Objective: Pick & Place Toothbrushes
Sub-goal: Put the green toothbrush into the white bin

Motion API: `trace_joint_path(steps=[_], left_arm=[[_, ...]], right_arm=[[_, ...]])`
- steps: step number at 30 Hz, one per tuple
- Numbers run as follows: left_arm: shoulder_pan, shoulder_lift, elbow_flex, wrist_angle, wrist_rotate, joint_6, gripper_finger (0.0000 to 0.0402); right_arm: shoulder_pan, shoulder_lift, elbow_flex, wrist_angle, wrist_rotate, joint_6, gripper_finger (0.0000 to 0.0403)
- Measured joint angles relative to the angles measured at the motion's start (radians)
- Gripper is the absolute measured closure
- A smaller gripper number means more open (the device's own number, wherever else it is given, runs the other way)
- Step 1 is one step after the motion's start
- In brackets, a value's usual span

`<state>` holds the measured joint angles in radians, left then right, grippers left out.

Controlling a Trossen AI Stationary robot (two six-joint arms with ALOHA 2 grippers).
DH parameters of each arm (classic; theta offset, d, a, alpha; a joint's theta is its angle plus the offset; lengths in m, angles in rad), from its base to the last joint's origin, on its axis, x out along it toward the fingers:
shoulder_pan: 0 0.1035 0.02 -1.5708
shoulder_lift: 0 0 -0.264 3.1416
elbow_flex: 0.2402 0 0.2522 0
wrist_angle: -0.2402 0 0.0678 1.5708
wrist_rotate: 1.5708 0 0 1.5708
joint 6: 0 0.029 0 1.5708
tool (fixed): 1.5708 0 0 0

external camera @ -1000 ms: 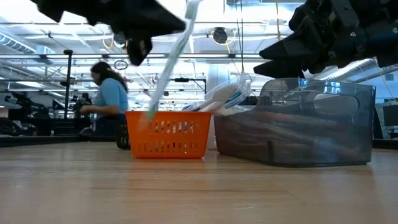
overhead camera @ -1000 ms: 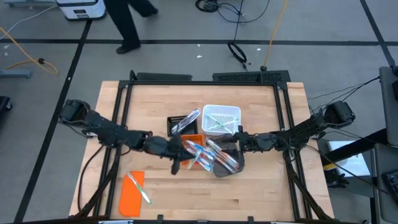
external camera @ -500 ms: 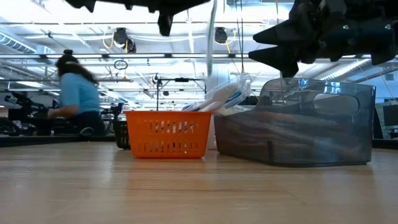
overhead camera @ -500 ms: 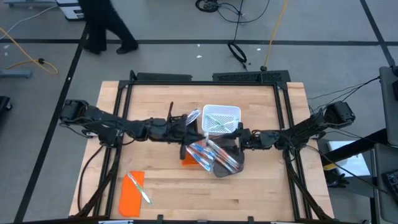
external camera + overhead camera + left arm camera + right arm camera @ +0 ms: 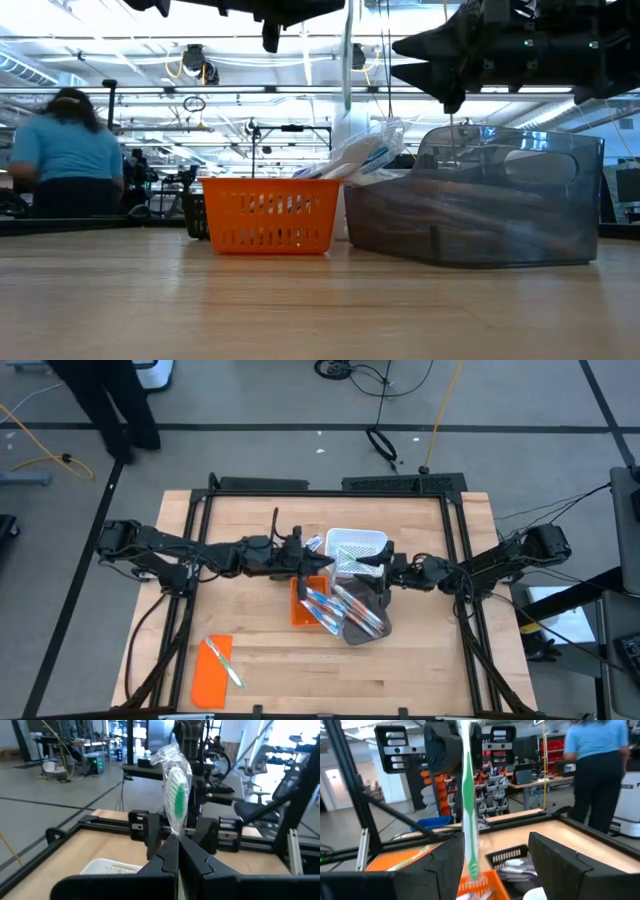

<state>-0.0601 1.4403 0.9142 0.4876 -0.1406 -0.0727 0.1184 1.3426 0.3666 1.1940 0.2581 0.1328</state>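
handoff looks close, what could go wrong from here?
1. The left gripper pinches the green toothbrush just below its head, so it may pivot or slip when the right gripper closes.
2. The brush stands beside one of the right gripper's open fingers, not centred between them; closing now may knock it aside.
3. If dropped, it may fall short of the white bin, into the orange basket or the grey bin.
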Motion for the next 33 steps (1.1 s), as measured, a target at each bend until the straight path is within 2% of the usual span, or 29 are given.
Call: trace_joint_path(steps=[17, 21, 33], left_arm=[[0.033, 0.078, 0.0, 0.161, 0.0, 0.042, 0.0401], [0.049, 0.092, 0.0, 0.17, 0.0, 0.043, 0.0401], [0.058, 0.093, 0.026, 0.168, 0.0, 0.047, 0.0401]], right_arm=[[-0.062, 0.0, 0.111, -0.129, -0.002, -0.067, 0.019], [-0.062, 0.0, 0.118, -0.121, -0.051, -0.067, 0.019], [-0.08, 0.0, 0.131, -0.139, -0.053, -0.042, 0.019]])
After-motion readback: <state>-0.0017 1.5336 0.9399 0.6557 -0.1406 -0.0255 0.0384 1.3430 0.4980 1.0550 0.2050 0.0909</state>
